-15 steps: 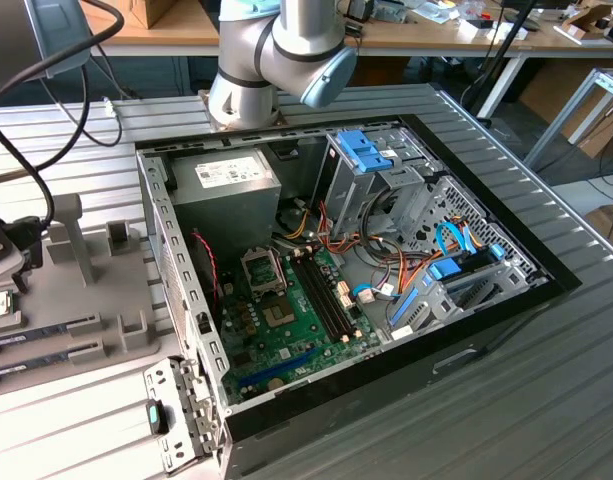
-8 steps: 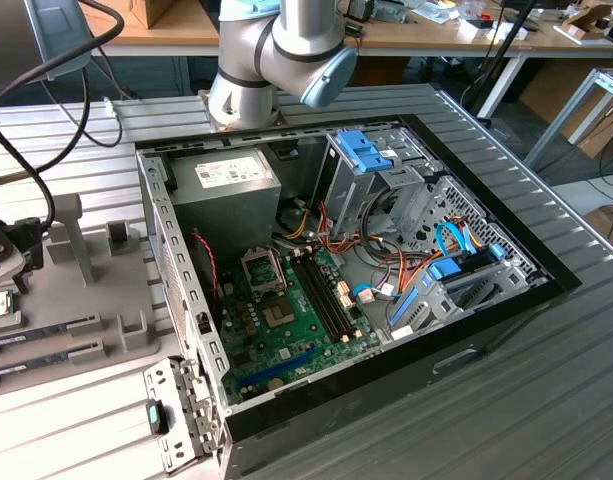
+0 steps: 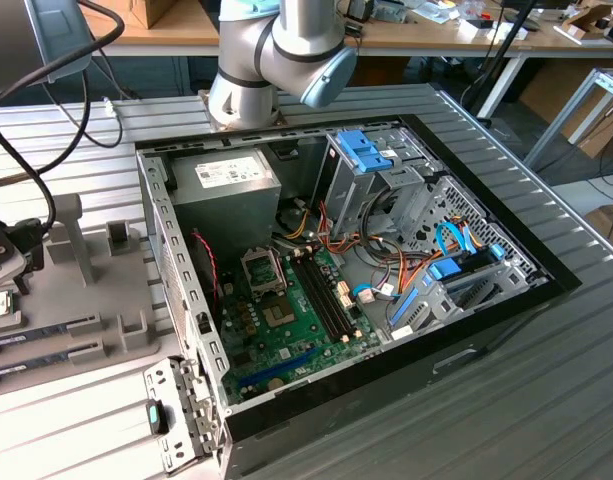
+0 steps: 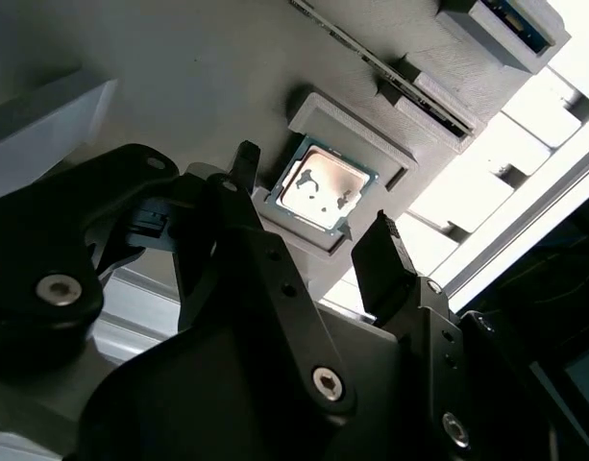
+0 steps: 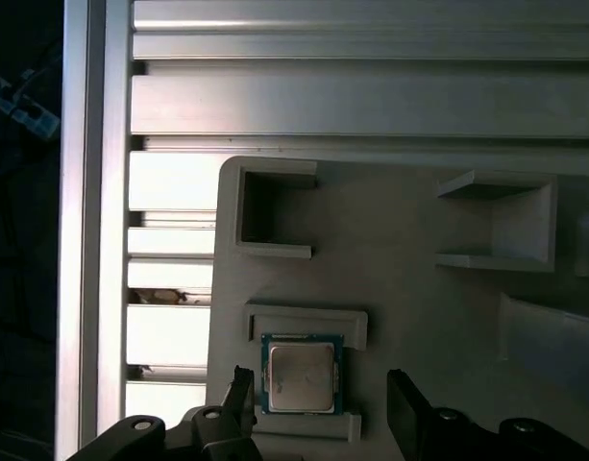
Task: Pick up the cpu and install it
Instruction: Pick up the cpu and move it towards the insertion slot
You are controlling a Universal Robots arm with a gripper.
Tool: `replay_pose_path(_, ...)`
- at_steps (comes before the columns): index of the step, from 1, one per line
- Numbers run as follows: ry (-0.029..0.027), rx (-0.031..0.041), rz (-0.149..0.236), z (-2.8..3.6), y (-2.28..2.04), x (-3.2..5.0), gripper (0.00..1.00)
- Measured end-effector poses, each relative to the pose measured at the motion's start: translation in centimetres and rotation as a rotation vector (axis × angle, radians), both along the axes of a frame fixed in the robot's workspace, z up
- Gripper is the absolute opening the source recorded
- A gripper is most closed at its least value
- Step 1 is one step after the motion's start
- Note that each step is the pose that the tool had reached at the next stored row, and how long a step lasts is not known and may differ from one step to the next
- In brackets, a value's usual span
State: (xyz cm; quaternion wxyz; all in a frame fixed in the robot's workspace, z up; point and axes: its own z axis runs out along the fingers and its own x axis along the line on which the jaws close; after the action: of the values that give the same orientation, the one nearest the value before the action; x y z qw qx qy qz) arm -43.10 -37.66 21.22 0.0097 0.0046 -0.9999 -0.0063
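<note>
The gripper (image 5: pixel 320 389) hung over the grey fixture plate (image 5: pixel 409 307) with its fingers (image 4: pixel 379 245) released: in both wrist views one stood on either side of the cpu (image 5: pixel 301 373), apart from it. The cpu lay flat, metal top upward, in a shallow framed recess of the plate. At the exterior view's left the plate sat beside the open computer case (image 3: pixel 466 350). The motherboard socket (image 3: pixel 261 270) lay near the middle of the frame.
</note>
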Motion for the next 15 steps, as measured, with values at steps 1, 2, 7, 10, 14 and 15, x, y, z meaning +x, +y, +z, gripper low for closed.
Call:
replay_pose_path(1,0.0000,0.0000,0.000,-0.02,0.00,0.00,0.66)
replay_pose_path(2,-0.0001,0.0000,0.001,-0.06,0.00,0.00,0.66)
replay_pose_path(7,-0.0001,0.0000,0.001,-0.17,0.00,0.00,0.66)
replay_pose_path(10,0.0000,0.0000,0.001,-0.23,0.00,0.00,0.66)
replay_pose_path(14,0.0000,0.0000,0.001,-0.35,0.00,0.00,0.66)
replay_pose_path(15,0.0000,0.0000,0.001,-0.36,0.00,0.00,0.66)
